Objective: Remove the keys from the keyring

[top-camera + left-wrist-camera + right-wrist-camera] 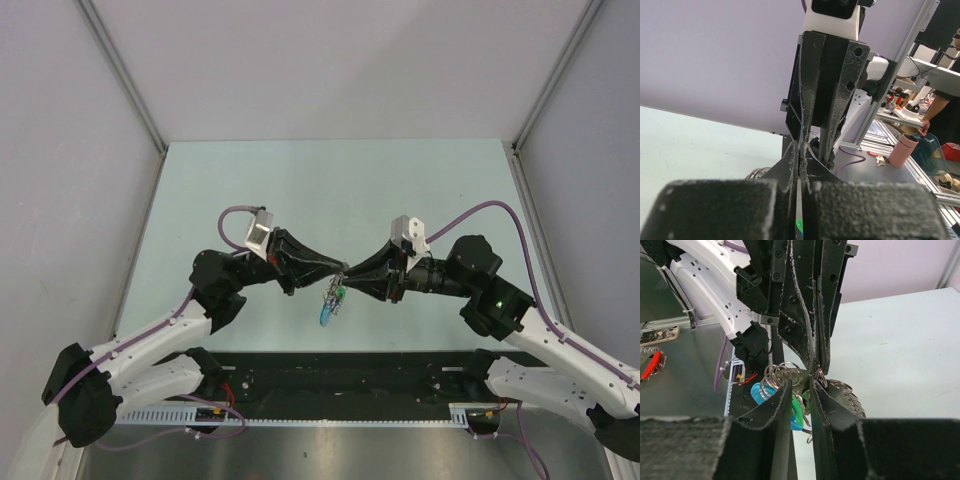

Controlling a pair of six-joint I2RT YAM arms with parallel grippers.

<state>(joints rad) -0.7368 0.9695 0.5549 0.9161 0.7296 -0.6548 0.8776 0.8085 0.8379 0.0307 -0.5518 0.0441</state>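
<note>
Both arms meet above the middle of the desk (300, 180), the left coming in from 9 o'clock and the right from 3 o'clock. The left end effector (335, 266) is pressed fully closed, and it seems to be pinching the thin wire of the keyring (781, 372). The keys (333, 298) hang clear of the desk toward 6 o'clock from that pinch, with the blue piece (325, 318) lowest.

The right end effector (800, 385) stands narrow, with its jaws either side of the bunch. Whether they bite on anything cannot be told.

The step in hand looks like catching one key while the ring is held. To do it well, the left pinch should stay firm and motionless. The right should take a single key near its hole, not the whole cluster. It should then feed that key round the coil in small turns rather than tugging toward 3 o'clock, which could pull the ring from the left grip.
</note>
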